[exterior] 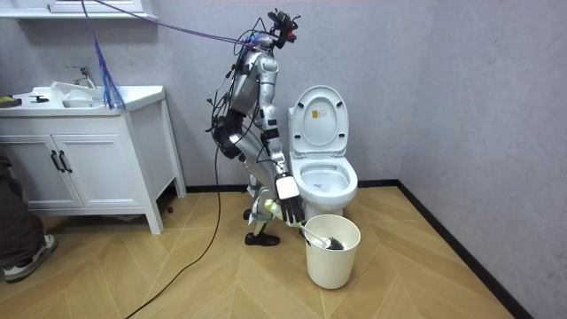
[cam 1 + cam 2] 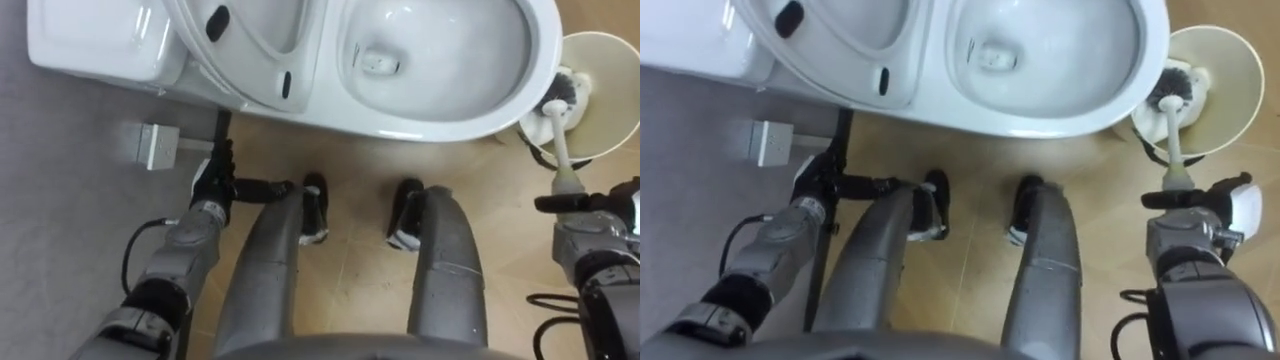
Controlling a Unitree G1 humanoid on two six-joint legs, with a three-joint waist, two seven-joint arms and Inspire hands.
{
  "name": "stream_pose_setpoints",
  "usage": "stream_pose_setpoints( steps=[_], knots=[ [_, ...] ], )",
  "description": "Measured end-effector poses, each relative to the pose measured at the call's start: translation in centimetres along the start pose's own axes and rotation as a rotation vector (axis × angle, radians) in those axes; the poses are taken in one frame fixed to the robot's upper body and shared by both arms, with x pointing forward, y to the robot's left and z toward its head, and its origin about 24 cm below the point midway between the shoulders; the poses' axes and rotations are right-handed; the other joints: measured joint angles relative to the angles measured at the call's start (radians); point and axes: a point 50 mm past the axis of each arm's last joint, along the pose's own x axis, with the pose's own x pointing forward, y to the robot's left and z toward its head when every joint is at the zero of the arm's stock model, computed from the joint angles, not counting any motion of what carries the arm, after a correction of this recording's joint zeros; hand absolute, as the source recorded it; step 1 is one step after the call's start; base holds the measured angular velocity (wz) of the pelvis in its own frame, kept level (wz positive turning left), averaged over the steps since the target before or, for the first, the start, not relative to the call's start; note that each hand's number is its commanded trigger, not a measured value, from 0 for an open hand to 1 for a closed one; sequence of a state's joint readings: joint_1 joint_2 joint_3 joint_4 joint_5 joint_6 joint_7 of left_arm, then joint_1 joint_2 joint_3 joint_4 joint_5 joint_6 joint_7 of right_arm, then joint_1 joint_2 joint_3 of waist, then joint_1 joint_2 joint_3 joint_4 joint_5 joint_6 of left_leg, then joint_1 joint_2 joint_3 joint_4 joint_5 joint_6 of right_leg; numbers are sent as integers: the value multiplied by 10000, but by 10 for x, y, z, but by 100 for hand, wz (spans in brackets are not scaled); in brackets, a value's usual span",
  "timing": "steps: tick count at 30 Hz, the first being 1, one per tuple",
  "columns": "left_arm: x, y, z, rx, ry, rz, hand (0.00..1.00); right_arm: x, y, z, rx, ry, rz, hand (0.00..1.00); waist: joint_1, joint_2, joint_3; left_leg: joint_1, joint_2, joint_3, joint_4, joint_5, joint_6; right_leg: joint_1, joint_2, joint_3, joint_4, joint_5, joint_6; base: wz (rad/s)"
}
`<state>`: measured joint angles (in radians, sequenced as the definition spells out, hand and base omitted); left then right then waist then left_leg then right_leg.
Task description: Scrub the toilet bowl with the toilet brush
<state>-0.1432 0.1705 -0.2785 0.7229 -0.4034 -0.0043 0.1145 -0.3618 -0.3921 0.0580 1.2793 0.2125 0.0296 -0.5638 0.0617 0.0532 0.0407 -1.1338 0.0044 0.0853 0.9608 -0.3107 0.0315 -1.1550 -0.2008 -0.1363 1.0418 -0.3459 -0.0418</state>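
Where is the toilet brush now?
In the eye views, the white-handled, dark-bristled toilet brush stands head-down in the cream bucket right of the white toilet bowl, its handle beside the open right hand.

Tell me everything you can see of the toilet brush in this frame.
The white-handled toilet brush with dark bristles leans tilted in the round cream plastic bucket, to the right of the white ceramic toilet bowl. Its head is down inside the bucket, and its slim plastic-looking handle rises toward the robot. The right hand is open beside its greyish grip end.

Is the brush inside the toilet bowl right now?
No, the brush sits head-down in the bucket beside the toilet, not held by the right hand.
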Motion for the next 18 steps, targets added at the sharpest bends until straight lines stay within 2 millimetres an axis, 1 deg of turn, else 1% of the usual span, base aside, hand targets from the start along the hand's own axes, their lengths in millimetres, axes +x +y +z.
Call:
stream_pose_setpoints(
  steps=[4, 6, 9, 12, 13, 14, 18],
  knots=[
    [1, 1, 6, 45, -217, -47, 0, 1, 0, 0, -210, 59, 119, 0, 76, 12, 3, -471, -23, 33, 520, -179, -23, -543, -81, 103, 616, -225, -54, 5],
    [1, 0, 8, 61, -264, -140, 0, 0, 1, -1, -368, 77, 262, 0, 178, 17, 5, -634, -4, 61, 766, -279, -50, -729, -94, 153, 883, -336, -88, 0],
    [1, -1, 9, 62, -294, -183, 0, 1, 0, -5, -750, 167, 531, 0, 234, 41, 4, -735, 8, 22, 1034, -390, -70, -791, -152, 152, 1147, -492, -130, 6],
    [1, -4, 12, 79, -369, -290, 0, 2, -2, -8, -1147, 240, 755, 0, 239, 46, 6, -798, -12, -3, 1171, -446, -71, -836, -237, 151, 1312, -581, -128, 7],
    [0, -5, 12, 89, -380, -325, 0, 3, -2, -8, -1200, 248, 792, 60, 238, 46, 6, -795, -16, -1, 1171, -446, -70, -837, -242, 157, 1320, -583, -125, 3],
    [0, -6, 12, 120, -389, -393, 0, 3, -3, -9, -1303, 255, 866, 100, 238, 46, 6, -790, -12, 5, 1171, -447, -69, -842, -242, 177, 1338, -591, -112, 4],
    [0, -8, 12, 191, -360, -541, 0, 3, -2, -10, -1386, 298, 1240, 100, 232, 46, 6, -791, -30, 2, 1211, -461, -71, -844, -244, 184, 1382, -614, -109, 1]
  ],
)
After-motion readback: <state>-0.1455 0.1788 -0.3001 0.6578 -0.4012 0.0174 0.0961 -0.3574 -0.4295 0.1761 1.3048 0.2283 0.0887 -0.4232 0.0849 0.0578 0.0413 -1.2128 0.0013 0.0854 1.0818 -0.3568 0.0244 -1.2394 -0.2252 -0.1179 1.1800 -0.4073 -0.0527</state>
